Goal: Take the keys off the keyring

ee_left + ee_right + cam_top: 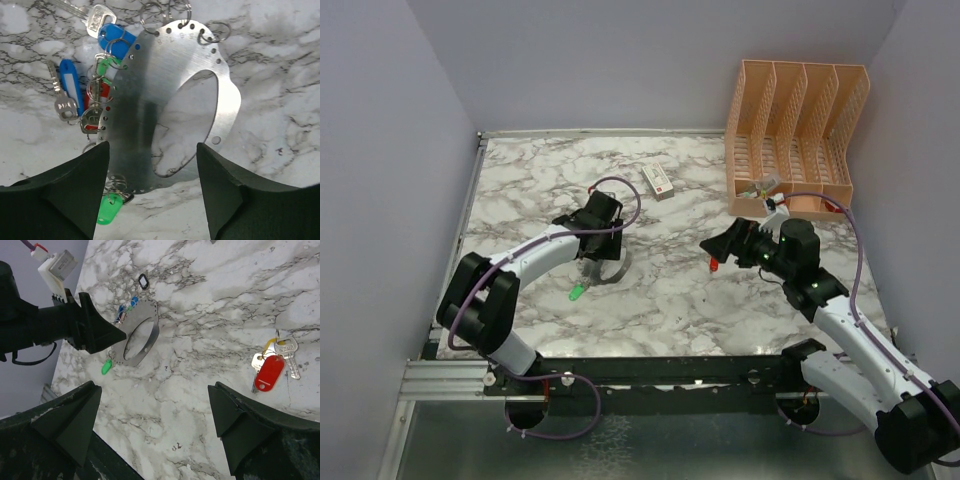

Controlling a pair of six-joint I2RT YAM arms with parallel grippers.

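Note:
The keyring (150, 95) is a flat grey metal crescent with holes along its rim, lying on the marble. Keys with blue (116, 38), green (108, 210) and red (98, 93) heads hang on small rings along its left edge. My left gripper (152, 150) is open and hovers over the keyring's near end, fingers either side; it also shows in the top view (598, 248). A loose red key (270, 372) with silver keys lies on the marble below my open, empty right gripper (155, 390). In the top view that gripper (722, 248) is just above the red key (715, 266).
A white box with a red mark (658, 181) lies behind the keyring. An orange file organiser (795, 135) stands at the back right. A small black tag (143, 281) lies beyond the keyring. Grey walls enclose the table.

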